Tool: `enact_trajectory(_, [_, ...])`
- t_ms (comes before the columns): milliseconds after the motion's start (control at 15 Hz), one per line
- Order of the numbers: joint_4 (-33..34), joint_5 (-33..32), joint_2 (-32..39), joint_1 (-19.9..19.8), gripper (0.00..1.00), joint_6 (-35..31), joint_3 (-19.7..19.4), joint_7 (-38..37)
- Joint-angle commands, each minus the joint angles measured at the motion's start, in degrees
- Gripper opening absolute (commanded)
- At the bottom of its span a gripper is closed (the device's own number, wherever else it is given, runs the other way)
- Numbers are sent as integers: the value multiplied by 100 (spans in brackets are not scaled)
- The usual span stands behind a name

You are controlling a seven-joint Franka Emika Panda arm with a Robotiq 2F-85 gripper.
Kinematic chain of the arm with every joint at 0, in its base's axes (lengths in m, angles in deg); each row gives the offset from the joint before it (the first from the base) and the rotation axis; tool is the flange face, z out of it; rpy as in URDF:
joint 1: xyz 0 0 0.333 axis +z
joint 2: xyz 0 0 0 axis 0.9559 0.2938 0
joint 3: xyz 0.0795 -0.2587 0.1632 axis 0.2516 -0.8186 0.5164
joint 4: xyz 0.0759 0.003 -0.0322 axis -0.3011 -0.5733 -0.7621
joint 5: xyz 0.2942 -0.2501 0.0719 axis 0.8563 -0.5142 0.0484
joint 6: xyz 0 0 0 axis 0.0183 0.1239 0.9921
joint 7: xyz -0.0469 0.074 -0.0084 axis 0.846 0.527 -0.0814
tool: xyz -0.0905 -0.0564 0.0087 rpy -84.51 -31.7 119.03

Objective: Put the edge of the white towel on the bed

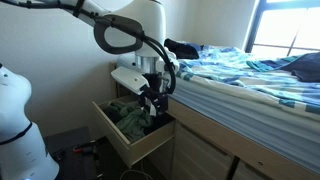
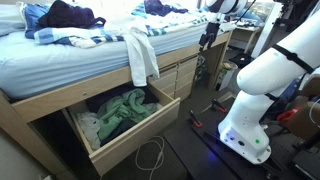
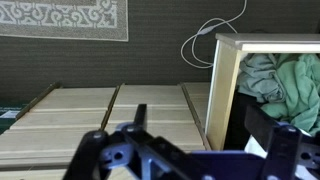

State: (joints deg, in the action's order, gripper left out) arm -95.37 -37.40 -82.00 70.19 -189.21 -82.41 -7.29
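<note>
The white towel [image 2: 143, 57] hangs down over the side of the bed [image 2: 70, 62], its top part lying on the mattress edge. Part of it shows in the wrist view. My gripper [image 2: 208, 38] is far from the towel, by the end of the bed frame. In an exterior view it hangs [image 1: 155, 100] just above an open drawer [image 1: 135, 143]. In the wrist view its fingers [image 3: 202, 125] are spread wide with nothing between them, over wooden drawer fronts [image 3: 95, 115].
An open under-bed drawer [image 2: 125, 143] holds green and white clothes [image 2: 118, 110]. A white cable [image 2: 150, 155] lies on the dark floor. Dark clothing [image 2: 65, 14] and blue striped bedding [image 1: 245, 75] lie on the bed. The white robot base [image 2: 255, 100] stands nearby.
</note>
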Motion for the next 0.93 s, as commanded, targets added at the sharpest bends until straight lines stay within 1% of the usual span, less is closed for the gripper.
enact_trajectory(0, [6,65,17,-132,100,8,129,48])
enact_trajectory(667, [-54,724,437,217,100,-558,386,193])
enact_trajectory(867, [-16,874,523,254,100,-527,428,327])
